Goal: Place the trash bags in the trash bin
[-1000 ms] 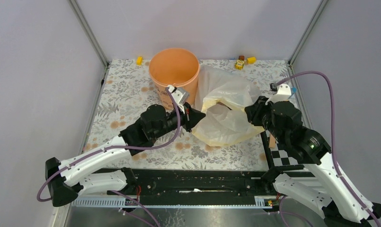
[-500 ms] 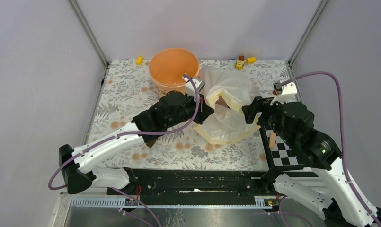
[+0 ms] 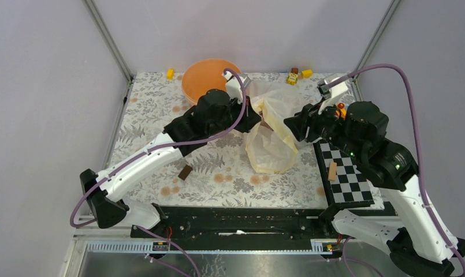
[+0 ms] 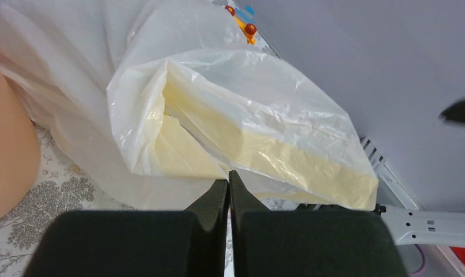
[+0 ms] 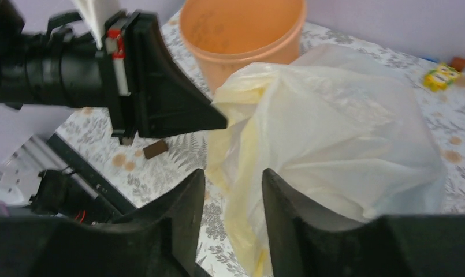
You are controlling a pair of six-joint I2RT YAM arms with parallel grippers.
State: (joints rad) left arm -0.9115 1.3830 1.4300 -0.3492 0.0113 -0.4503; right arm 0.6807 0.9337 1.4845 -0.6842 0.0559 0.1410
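Left gripper [image 4: 229,175] is pinched tight on the trash bags [image 3: 270,141], holding them raised just right of the trash bin [image 3: 202,78]. Right gripper [image 5: 233,173], jaws apart, seems placed to steady them.

Bright, even, soft-shadowed light — wrist views perhaps slightly blurred up close.
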